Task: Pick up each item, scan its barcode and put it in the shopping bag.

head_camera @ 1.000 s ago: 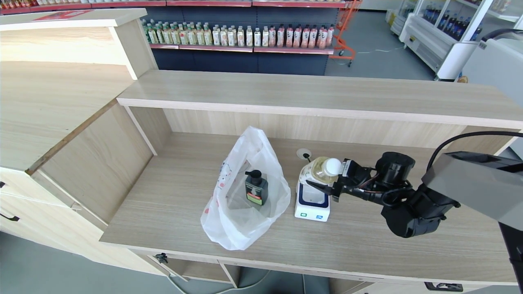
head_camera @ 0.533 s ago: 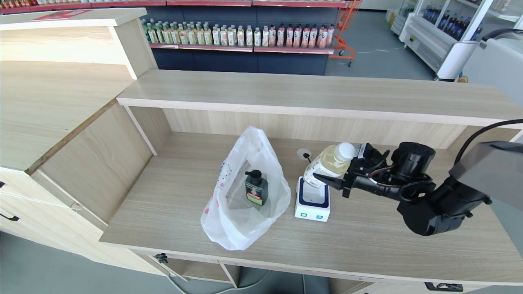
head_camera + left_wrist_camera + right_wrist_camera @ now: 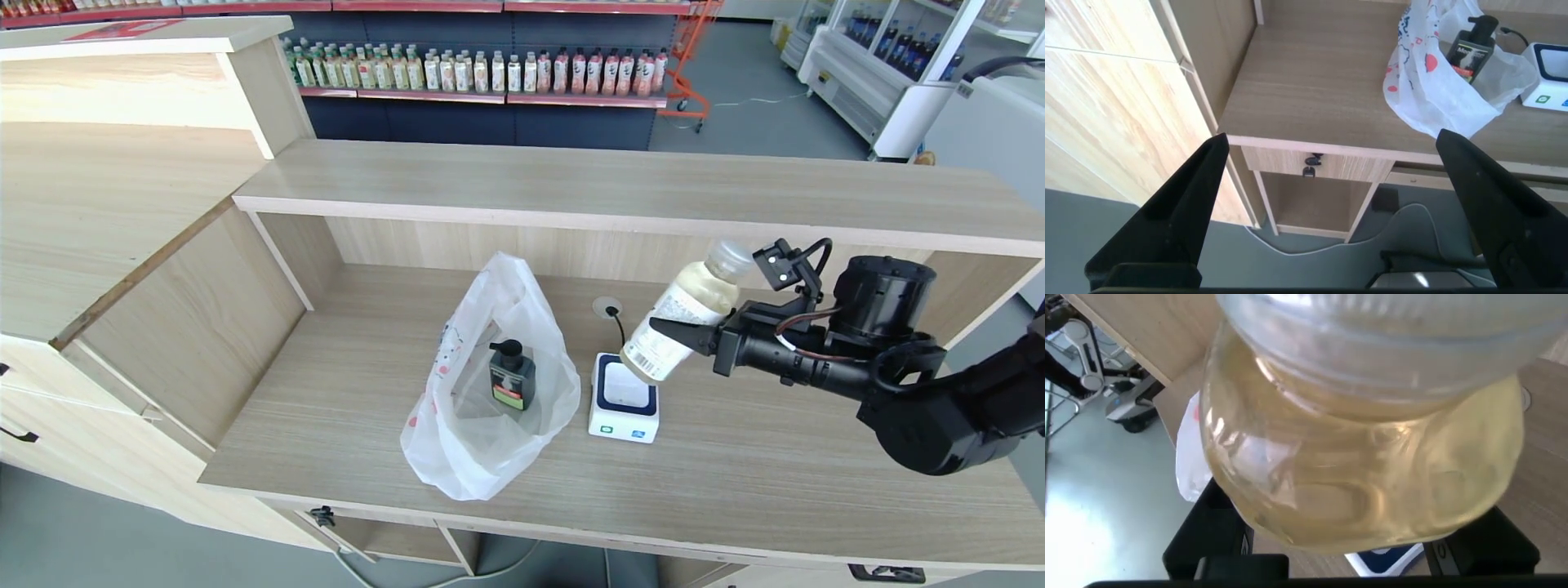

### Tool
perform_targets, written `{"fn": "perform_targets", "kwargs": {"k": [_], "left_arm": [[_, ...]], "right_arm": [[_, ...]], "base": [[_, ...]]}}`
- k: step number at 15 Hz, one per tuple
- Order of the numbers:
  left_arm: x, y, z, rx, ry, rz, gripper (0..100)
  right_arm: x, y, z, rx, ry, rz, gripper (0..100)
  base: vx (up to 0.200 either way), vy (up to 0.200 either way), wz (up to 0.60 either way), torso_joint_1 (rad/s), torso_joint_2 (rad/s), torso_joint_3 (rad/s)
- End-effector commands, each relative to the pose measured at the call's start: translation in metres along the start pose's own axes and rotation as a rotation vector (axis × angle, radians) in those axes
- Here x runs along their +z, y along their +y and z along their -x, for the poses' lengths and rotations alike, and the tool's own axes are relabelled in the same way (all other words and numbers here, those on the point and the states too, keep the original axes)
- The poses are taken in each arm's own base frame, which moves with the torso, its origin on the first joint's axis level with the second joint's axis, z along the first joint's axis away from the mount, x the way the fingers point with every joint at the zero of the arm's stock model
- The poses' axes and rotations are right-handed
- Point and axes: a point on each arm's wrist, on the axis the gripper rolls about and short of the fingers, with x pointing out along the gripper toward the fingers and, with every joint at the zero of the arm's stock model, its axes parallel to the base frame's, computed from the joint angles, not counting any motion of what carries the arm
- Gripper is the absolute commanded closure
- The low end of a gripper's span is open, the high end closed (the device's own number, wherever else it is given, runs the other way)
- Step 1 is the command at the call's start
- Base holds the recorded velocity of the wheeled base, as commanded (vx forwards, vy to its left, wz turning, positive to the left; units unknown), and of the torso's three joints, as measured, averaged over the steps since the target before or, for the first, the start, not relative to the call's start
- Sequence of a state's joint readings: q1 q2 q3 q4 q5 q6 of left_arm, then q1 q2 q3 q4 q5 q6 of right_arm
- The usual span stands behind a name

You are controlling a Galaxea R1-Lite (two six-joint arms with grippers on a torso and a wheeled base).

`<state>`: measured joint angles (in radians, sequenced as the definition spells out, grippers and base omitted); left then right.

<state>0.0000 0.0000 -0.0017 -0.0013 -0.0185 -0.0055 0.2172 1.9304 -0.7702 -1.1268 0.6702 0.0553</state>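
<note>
A clear bottle of yellowish drink with a pale cap hangs tilted over the counter, base down-left and cap up-right. My right gripper is shut on its middle. The bottle's base hovers just above the white and blue scanner. In the right wrist view the bottle sits between the dark fingers. A white shopping bag stands open left of the scanner, with a dark pump bottle inside. My left gripper is open, high at the counter's left end, with the bag beyond it.
A raised wooden ledge runs behind the counter, and a side panel closes its left end. A cable grommet sits behind the scanner. Bare counter lies to the right of the scanner and in front of it.
My right gripper has lifted the bottle up and to the right, off the scanner. The bottle has turned from lying over the scanner to a steeper tilt with its cap raised.
</note>
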Motion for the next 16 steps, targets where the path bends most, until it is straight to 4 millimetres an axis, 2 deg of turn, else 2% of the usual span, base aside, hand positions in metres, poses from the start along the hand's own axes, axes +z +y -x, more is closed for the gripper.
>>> {"fn": "perform_targets", "kwargs": {"k": [1, 8, 14, 16], "left_arm": [[0.0, 0.0, 0.0, 0.0, 0.0, 0.001, 0], [0.0, 0.0, 0.0, 0.002, 0.0, -0.002, 0], [0.0, 0.0, 0.0, 0.0, 0.0, -0.004, 0], [0.0, 0.0, 0.0, 0.0, 0.0, 0.001, 0]], "right_arm": [[0.0049, 0.004, 0.0044, 0.001, -0.009, 0.001, 100], [0.0005, 0.009, 0.0102, 0.002, 0.009, -0.014, 100], [0.0019, 0.0097, 0.0077, 0.007, 0.003, -0.068, 100], [0.0008, 0.0085, 0.0055, 0.006, 0.005, -0.067, 100]], "base": [[0.0, 0.0, 0.0, 0.0, 0.0, 0.0], [0.0, 0.0, 0.0, 0.0, 0.0, 0.0], [0.0, 0.2, 0.0, -0.003, 0.0, 0.002], [0.0, 0.0, 0.0, 0.0, 0.0, 0.0]]}}
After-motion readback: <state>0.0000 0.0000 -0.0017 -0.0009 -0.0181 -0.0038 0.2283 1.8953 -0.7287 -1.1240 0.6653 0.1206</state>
